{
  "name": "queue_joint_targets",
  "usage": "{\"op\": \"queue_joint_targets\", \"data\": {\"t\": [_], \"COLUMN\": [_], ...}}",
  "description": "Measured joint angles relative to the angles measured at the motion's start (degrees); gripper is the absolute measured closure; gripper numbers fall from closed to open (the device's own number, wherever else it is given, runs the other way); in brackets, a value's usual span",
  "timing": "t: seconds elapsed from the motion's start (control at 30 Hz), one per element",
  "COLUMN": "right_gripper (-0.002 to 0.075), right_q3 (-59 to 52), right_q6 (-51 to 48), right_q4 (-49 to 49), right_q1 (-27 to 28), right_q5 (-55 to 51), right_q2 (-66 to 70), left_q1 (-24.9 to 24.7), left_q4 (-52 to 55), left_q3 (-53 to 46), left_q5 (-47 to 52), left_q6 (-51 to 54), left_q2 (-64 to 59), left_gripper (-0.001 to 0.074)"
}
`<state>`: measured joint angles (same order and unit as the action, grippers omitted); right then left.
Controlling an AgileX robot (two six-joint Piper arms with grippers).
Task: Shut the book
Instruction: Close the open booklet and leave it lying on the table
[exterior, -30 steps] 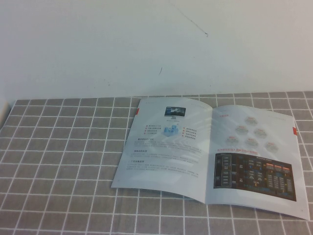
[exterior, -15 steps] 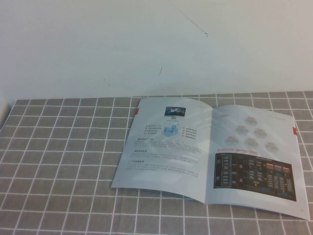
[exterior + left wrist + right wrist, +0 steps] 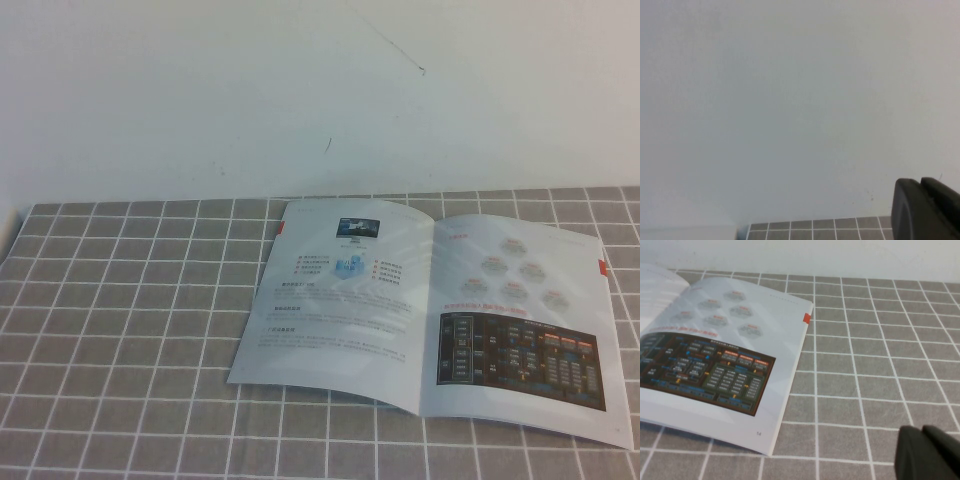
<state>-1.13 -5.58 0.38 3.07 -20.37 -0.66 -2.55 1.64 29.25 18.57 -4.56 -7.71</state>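
Observation:
A thin book (image 3: 430,310) lies open and flat on the grey checked cloth (image 3: 120,330), right of the middle in the high view. Its left page carries text, and its right page (image 3: 715,350) carries hexagon figures and a dark diagram. Neither arm appears in the high view. My left gripper (image 3: 920,187) is shut on nothing and faces the white wall, well away from the book. My right gripper (image 3: 923,435) hovers above the cloth to the right of the book's right edge, shut and empty, not touching the page.
A white wall (image 3: 300,90) rises behind the table's far edge. Small red tabs (image 3: 602,266) mark the book's outer page edges. Bare cloth spreads to the left of the book and along the right side (image 3: 880,355).

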Motion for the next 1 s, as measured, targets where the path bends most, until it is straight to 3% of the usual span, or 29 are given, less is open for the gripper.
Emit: {"op": "queue_joint_targets", "data": {"t": [0.27,0.37,0.5,0.67,0.77,0.87,1.0], "right_gripper": [0.0727,0.0727,0.0727,0.0727,0.0727,0.0727,0.0727], "right_q3": [0.0,-0.49,-0.57,-0.57,-0.46,0.38,8.66], "right_q6": [0.0,0.0,1.9,11.21,10.91,10.07,9.69], "right_q4": [-0.38,-0.38,-0.38,0.35,5.95,11.07,11.49], "right_q1": [0.0,0.0,0.0,0.0,0.0,0.0,0.0], "right_q5": [0.41,4.94,21.81,48.7,58.81,58.35,39.44], "right_q2": [0.0,0.0,0.0,0.0,0.0,0.0,0.11], "left_q1": [0.0,0.0,0.0,0.0,0.0,0.0,0.0], "left_q4": [-0.18,-1.64,-4.53,-5.88,-5.98,-6.65,-8.94], "left_q3": [10.47,11.58,11.79,11.79,11.79,11.88,12.8], "left_q5": [7.86,8.36,8.11,6.86,5.64,3.81,3.46], "left_q6": [0.77,2.31,3.54,5.72,8.01,9.86,11.81], "left_q2": [-12.13,-14.29,-15.74,-16.57,-16.81,-17.5,-19.83], "left_gripper": [0.0739,0.0739,0.0739,0.0739,0.0739,0.0739,0.0739]}}
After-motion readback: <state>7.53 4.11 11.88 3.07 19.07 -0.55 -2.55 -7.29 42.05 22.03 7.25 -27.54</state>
